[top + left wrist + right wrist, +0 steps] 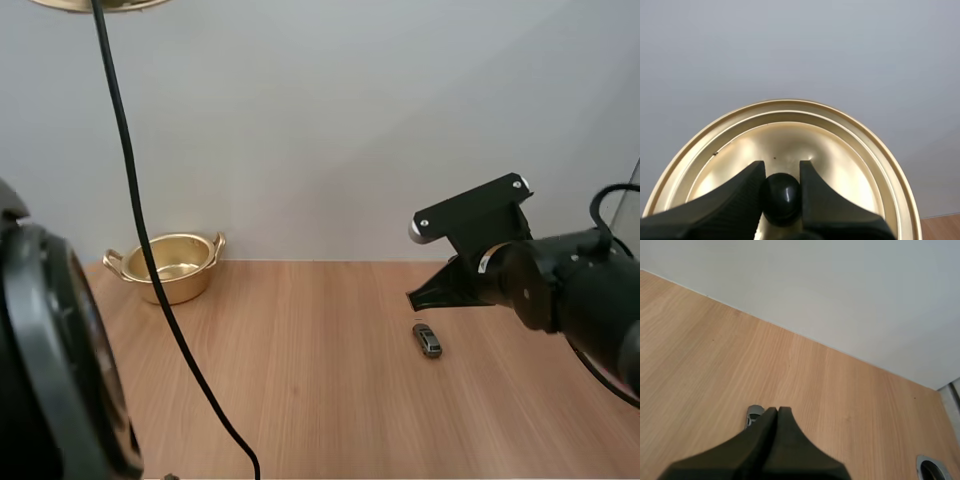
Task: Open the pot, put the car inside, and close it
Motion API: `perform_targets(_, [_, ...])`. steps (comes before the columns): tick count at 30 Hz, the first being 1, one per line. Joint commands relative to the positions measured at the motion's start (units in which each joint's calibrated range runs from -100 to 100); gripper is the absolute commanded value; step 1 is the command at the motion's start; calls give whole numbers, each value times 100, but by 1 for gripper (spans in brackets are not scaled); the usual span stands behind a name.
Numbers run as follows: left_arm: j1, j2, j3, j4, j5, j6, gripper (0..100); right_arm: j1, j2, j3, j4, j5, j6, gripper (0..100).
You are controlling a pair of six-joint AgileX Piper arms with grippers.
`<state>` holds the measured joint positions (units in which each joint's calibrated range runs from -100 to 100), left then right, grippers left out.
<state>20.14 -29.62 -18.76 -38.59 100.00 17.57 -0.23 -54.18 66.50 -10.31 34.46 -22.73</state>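
The gold pot (170, 264) stands open at the table's far left, its inside bare. Its gold lid (785, 150) is held up in the air; my left gripper (782, 187) is shut on the lid's black knob (782, 197). The lid's rim (98, 4) also peeks in high above the pot in the high view. A small grey toy car (427, 340) lies on the table right of centre. My right gripper (428, 293) hangs high above the table, on the near side of the car, fingers together as one wedge (774, 422), with the car (754, 415) poking out beside the tips.
The wooden table (320, 400) runs wide between the pot and the car. A round metal fitting (930, 467) is set in the table near its right edge. A pale wall stands behind.
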Motion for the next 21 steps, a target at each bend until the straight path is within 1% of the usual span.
perform_targets(1, [5, -169, -7, 1, 0, 3, 0, -2, 2331, -342, 60, -23, 0, 0])
perform_targets(2, [5, -220, -7, 1, 0, 3, 0, -2, 2394, -405, 58, -112, 0, 0])
perform_targets(3, [5, -250, -7, 1, 0, 3, 0, -2, 2444, -451, 58, -248, 0, 10])
perform_targets(5, [5, -300, -7, 1, 0, 51, 0, -2, 2445, -455, 58, -632, 0, 36])
perform_targets(7, [5, -313, -7, -42, 0, 106, 0, -2, 2445, -455, 58, -930, 37, 68])
perform_targets(8, [5, -343, -7, -56, 0, 106, 0, -2, 2445, -455, 67, -976, 37, 80])
perform_targets(9, [5, -358, -7, -56, 0, 106, 0, -2, 2445, -455, 85, -998, 37, 85])
perform_targets(12, [5, -387, -7, -161, 0, 139, 0, -2, 2456, -455, 196, -1077, 37, 82])
perform_targets(17, [5, -439, -7, -550, 0, 139, 0, 1, 2881, -635, 316, -894, 37, 82])
perform_targets(21, [5, -480, -7, -592, 0, 139, 0, 1, 3311, -869, 328, -674, 37, 84])
